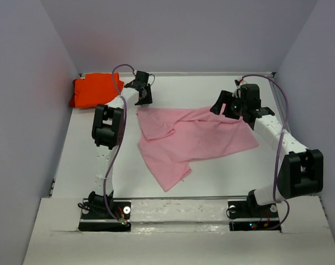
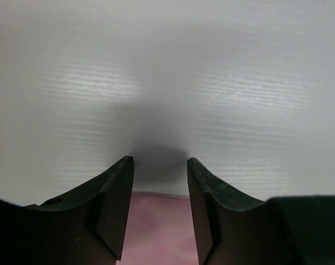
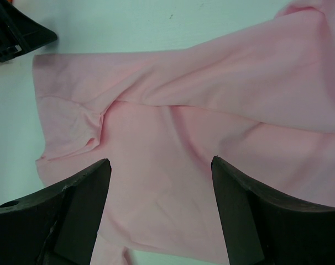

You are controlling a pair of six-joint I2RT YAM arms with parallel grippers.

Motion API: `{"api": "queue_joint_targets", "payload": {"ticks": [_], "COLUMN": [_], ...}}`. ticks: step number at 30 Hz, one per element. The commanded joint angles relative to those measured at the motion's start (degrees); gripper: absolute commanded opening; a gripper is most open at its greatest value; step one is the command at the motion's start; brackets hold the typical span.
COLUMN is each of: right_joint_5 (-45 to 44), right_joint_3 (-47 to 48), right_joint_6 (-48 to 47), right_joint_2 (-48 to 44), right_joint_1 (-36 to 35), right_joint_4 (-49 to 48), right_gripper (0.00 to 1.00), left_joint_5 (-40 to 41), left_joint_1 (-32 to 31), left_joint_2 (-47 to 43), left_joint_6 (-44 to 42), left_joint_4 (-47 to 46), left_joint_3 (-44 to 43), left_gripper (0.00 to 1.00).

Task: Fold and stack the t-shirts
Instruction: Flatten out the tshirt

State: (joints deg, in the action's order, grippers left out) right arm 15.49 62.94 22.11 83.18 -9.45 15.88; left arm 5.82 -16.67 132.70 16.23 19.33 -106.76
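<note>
Top view: the pink t-shirt (image 1: pixel 192 141) lies rumpled mid-table (image 1: pixel 223 176), its long axis running left to right, with bare surface around it. The orange t-shirt (image 1: pixel 95 91) is folded in the far-left corner. The left gripper (image 1: pixel 142 91) hangs by the pink shirt's far-left corner, and the right gripper (image 1: pixel 229 107) by its far-right edge.

Left wrist: the jaws are apart and empty, with pink hem below them.

Right wrist: the jaws are spread wide above pink cloth, gripping nothing.

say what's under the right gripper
The pink t-shirt lies right below the right gripper, whose jaws stand open with nothing gripped. The cloth covers the table there, so anything beneath it cannot be seen; bare table shows only past the shirt's edge.
</note>
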Motion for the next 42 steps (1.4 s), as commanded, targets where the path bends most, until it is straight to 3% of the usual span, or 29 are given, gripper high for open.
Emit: {"api": "queue_joint_targets", "payload": {"ticks": [1,9,17,20,28,36,42], "right_joint_5": [0.5,-4.0,-9.9,-13.1,-23.1,-35.8,-39.9], "right_joint_3": [1.1,1.7,11.3,20.0,33.7,39.1,42.3], "right_joint_6": [-0.2,-0.9,-0.6,-1.7,-5.1,-6.6,-7.7], "right_joint_2": [0.3,5.3,17.1,21.3,29.4,36.3,41.0], "right_joint_1": [-0.3,-0.8,-0.8,-0.8,-0.8,-0.8,-0.8], "right_joint_4": [-1.7,-2.3,-0.4,2.9,9.0,13.1,14.4], "right_gripper": [0.79,0.79,0.78,0.78,0.78,0.79,0.79], "left_joint_5": [-1.5,-5.6,-13.2,-16.4,-18.7,-23.9,-25.9], "left_joint_1": [1.2,1.2,0.8,0.6,-3.7,-3.8,-3.7], "left_joint_2": [2.0,-11.0,-27.0,-31.7,-34.9,-37.2,-37.3], "left_joint_6": [-2.2,-0.9,0.6,1.9,0.3,1.8,2.3], "left_joint_4": [4.6,-3.0,-7.4,-10.9,-12.3,-13.7,-14.3], "left_joint_3": [-6.1,6.1,15.4,20.5,24.1,24.8,25.4], "left_gripper": [0.53,0.53,0.54,0.54,0.54,0.54,0.54]}}
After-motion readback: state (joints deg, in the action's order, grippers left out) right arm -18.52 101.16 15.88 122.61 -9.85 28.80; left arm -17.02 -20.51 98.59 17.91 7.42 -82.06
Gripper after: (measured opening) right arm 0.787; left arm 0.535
